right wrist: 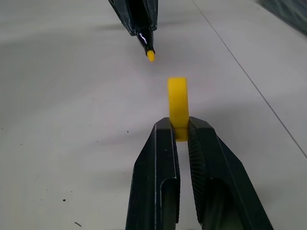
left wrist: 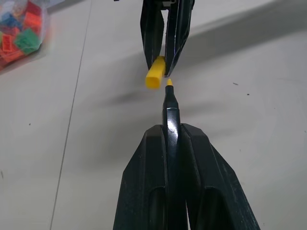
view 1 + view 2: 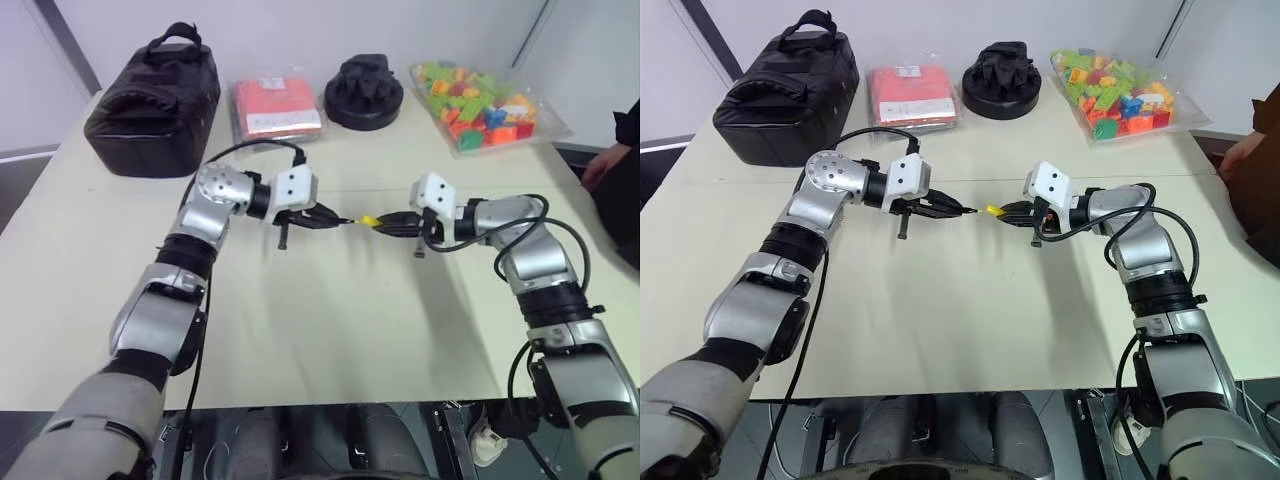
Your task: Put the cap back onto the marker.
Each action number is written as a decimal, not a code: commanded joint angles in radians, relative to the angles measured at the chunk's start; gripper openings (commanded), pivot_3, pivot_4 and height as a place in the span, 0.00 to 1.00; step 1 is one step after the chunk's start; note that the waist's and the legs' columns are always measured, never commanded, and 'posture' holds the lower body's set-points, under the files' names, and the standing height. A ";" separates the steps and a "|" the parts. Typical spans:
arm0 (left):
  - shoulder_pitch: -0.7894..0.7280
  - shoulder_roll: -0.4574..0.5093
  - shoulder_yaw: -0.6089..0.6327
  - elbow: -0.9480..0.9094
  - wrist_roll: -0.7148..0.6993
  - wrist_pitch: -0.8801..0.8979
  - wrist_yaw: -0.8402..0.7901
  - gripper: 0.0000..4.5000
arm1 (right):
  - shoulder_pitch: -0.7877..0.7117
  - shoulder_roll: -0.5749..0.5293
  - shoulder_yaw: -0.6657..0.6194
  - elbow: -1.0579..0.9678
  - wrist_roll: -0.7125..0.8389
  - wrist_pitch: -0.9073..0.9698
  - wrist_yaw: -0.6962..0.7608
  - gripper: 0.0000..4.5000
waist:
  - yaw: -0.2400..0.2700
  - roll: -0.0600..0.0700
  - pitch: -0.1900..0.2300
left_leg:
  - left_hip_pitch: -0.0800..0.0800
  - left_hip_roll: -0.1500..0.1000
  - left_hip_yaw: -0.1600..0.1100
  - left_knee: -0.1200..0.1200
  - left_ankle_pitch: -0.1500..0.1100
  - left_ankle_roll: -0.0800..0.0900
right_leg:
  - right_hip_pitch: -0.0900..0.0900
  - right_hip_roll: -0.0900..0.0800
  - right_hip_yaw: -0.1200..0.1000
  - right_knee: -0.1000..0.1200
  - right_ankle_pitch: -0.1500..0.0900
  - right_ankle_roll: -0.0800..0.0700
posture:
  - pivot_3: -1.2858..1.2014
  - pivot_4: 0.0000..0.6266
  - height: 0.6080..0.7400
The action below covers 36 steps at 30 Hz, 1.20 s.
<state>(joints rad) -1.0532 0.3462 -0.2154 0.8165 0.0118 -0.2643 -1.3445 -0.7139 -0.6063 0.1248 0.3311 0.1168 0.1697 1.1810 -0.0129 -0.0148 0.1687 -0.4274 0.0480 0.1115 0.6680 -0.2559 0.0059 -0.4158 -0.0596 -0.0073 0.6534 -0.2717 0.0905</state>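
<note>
Left eye view, centre frame: left gripper (image 3: 322, 216) pinches the stiff, light marker (image 2: 170, 103) near its nib — right gripper (image 1: 182, 132) pinches the small, likely slippery cap (image 1: 177, 104) by its closed end.

One marker (image 2: 170, 103), one cap (image 1: 177, 103), two tools (image 3: 330, 218) (image 3: 395, 224).

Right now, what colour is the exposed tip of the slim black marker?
Yellow: the slim black marker ends in a small yellow tip, clearest in the right wrist view.
</note>
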 commanded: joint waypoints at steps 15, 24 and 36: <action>-0.017 -0.004 -0.007 0.031 0.008 -0.027 0.029 0.00 | 0.030 0.005 -0.006 -0.145 0.042 0.056 -0.021 0.01 | 0.000 0.000 0.000 | 0.000 0.000 0.000 0.000 0.000 0.000 | 0.000 0.000 0.000 0.000 0.000 0.000 | 0.52 0.24 1.00; -0.022 -0.011 -0.005 0.036 0.009 -0.028 0.029 0.00 | 0.046 0.014 0.000 -0.162 0.048 0.070 -0.027 0.01 | 0.000 0.000 0.000 | 0.000 0.000 0.000 0.000 0.000 0.000 | 0.000 0.000 0.000 0.000 0.000 0.000 | 0.52 0.24 1.00; -0.014 0.035 0.003 0.025 0.007 -0.023 0.013 0.00 | 0.044 0.001 -0.006 -0.114 0.038 0.049 -0.028 0.01 | 0.000 0.000 0.000 | 0.000 0.000 0.000 0.000 0.000 0.000 | 0.000 0.000 0.000 0.000 0.000 0.000 | 0.52 0.24 1.00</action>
<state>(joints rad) -1.0533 0.3750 -0.2215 0.8621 0.0225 -0.2748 -1.3281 -0.6655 -0.5964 0.1358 0.2279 0.1432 0.2363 1.1547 -0.0132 -0.0148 0.1687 -0.4274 0.0481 0.1115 0.6680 -0.2559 0.0059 -0.4159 -0.0595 -0.0073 0.6534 -0.2717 0.0905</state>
